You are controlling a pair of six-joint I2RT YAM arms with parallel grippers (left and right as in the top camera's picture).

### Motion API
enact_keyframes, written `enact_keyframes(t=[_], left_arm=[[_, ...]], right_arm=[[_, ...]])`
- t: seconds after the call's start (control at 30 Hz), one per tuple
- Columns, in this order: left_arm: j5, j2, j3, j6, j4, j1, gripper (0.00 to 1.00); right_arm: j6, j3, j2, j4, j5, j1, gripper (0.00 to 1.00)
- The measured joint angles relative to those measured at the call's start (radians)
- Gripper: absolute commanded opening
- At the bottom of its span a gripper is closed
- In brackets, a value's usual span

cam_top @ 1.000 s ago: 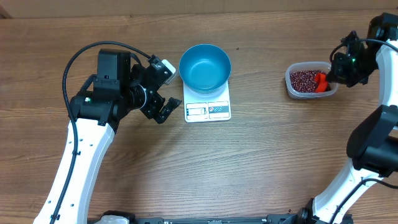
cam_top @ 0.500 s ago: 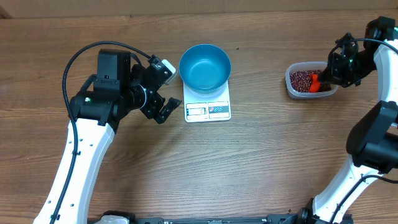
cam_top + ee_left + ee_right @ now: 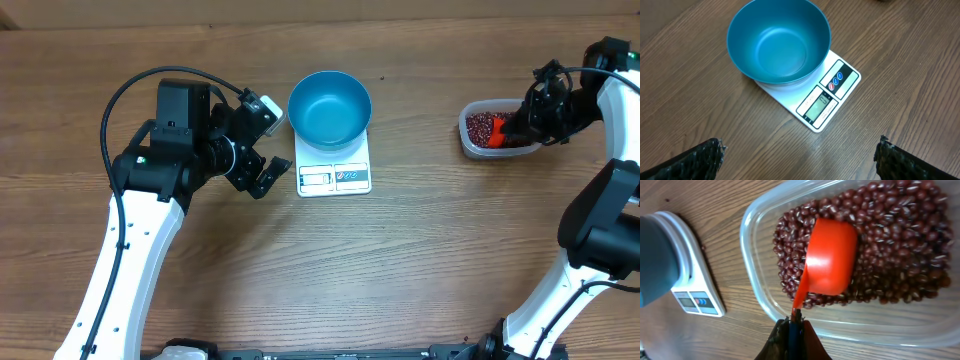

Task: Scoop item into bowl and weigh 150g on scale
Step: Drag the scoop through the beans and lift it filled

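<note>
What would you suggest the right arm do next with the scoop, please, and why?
Probably dig the scoop into the beans and lift out a load. The right gripper is shut on its handle, the scoop lies on the beans in the tub with no load showing, and the bowl on the scale is empty.

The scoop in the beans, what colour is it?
Bright orange-red; the scoop shows best in the right wrist view, among the beans.
</note>
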Motion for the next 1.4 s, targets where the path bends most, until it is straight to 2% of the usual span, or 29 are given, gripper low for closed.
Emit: enact_keyframes(t=[0.47,0.8,1.0,1.4], left_arm=[[0.0,0.0,0.0,0.0,0.0,0.0,1.0],[0.0,0.0,0.0,0.0,0.0,0.0,0.99],[0.0,0.0,0.0,0.0,0.0,0.0,1.0],[0.0,0.0,0.0,0.0,0.0,0.0,1.0]], right_arm=[[-0.003,-0.016,0.017,-0.016,-0.167,-0.105,0.04],[-0.105,-0.02,0.018,-0.108,-0.362,-0.257,0.04],[-0.13,-0.02,0.018,-0.124,-0.4,-0.267,0.04],[-0.293,-0.02,0.018,-0.259,-0.53,-0.267,0.04]])
